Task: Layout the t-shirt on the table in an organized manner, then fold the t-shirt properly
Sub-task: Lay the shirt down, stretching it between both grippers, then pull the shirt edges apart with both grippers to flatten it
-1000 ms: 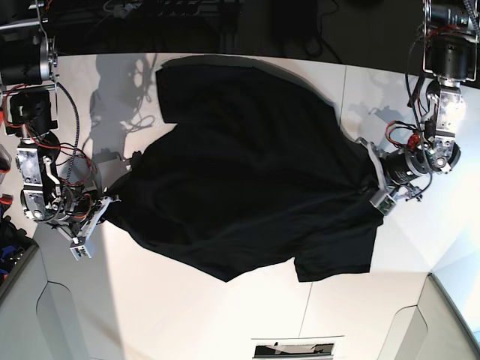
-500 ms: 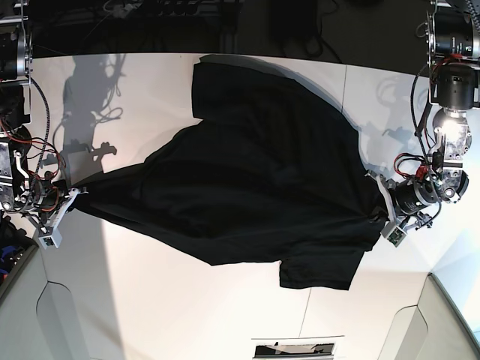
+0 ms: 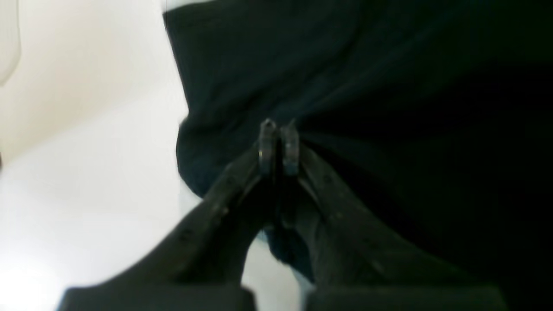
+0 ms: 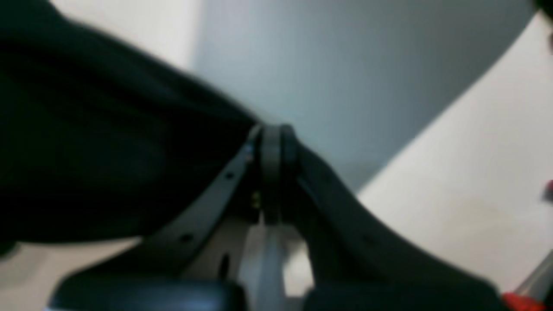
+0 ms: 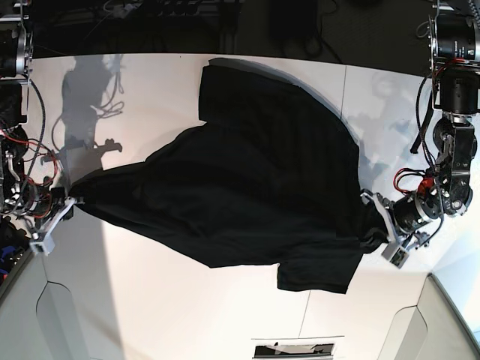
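Robotics lab. Indicators: a wide white surface (image 5: 187, 315) with a thin dark seam, two robot arms (image 5: 450, 142) mounted at opposite edges with exposed red and black wiring (image 5: 26, 161), and dark equipment racks (image 5: 172, 19) behind.

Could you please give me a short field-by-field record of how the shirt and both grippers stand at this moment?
garment: t-shirt, black, stretched between the two arms
surface: table, white, with a thin dark seam
left gripper: shut on the shirt's edge, at the base view's right
right gripper: shut on the opposite edge, at the base view's left
shirt state: pulled out, creased at both grips, one sleeve lying loose; not yet folded
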You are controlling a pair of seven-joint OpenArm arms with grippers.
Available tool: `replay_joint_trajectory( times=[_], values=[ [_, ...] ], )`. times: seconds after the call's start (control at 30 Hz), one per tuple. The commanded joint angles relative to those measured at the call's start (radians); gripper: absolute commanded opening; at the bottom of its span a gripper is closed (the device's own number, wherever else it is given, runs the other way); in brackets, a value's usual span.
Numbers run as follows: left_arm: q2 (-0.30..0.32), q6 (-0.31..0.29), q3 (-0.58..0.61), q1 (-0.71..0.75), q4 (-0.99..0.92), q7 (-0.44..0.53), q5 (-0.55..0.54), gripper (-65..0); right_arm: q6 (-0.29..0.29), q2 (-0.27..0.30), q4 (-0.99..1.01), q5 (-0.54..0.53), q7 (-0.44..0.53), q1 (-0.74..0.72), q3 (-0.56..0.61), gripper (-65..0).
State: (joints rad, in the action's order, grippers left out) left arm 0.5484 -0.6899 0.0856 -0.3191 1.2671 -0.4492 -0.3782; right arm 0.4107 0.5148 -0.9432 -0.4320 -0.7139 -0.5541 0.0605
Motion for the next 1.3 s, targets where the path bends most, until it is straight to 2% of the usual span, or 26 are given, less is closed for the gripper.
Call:
replay_joint_trajectory(
  times=[0.0,0.07,0.13,0.27,0.43,0.5,0.6,0.8,1.03,1.27],
  values=[
    [0.018,-0.008,-0.006,-0.03,0.05,-0.004,-0.031,-63.9,-0.001,0.019,-0.042,-0.028,0.016,-0.035,-0.035,-65.0],
    [0.017,-0.008,-0.006,-0.03,0.112,-0.064,-0.073,-55.0,0.02,0.019,-0.09,-0.067,-0.011,-0.035,-0.09,-65.0],
    [0.017,-0.008,-0.006,-0.03,0.159,-0.124,-0.14,-49.5,0.024,0.019,-0.137,-0.087,-0.047,-0.035,-0.142,-65.0],
    [0.014,-0.008,-0.006,-0.021,0.223,-0.211,-0.296,-49.3,0.024,0.023,-0.166,-0.069,-0.055,-0.035,-0.232,-65.0],
    [0.013,-0.008,-0.006,0.065,0.317,-0.237,-0.368,-49.3,0.027,0.027,-0.148,-0.097,-0.066,0.027,-0.254,-65.0],
    [-0.002,-0.008,-0.006,0.119,0.344,-0.237,-0.392,-49.3,0.071,0.013,-0.148,-0.136,-0.07,0.069,-0.25,-65.0],
    [-0.064,-0.008,-0.006,0.188,0.348,-0.236,-0.385,-49.3,0.127,-0.024,-0.15,-0.211,-0.081,0.128,-0.248,-65.0],
    [-0.197,-0.008,-0.006,0.259,0.335,-0.22,-0.232,-49.3,0.137,-0.096,-0.203,-0.257,-0.083,0.229,-0.248,-65.0],
    [-0.241,-0.008,-0.006,0.254,0.264,-0.194,-0.222,-49.3,0.137,-0.171,-0.292,-0.269,-0.106,0.267,-0.248,-65.0],
    [-0.24,-0.008,-0.006,0.252,0.165,-0.149,-0.163,-49.3,0.144,-0.242,-0.349,-0.285,-0.116,0.266,-0.248,-65.0]
  ],
)
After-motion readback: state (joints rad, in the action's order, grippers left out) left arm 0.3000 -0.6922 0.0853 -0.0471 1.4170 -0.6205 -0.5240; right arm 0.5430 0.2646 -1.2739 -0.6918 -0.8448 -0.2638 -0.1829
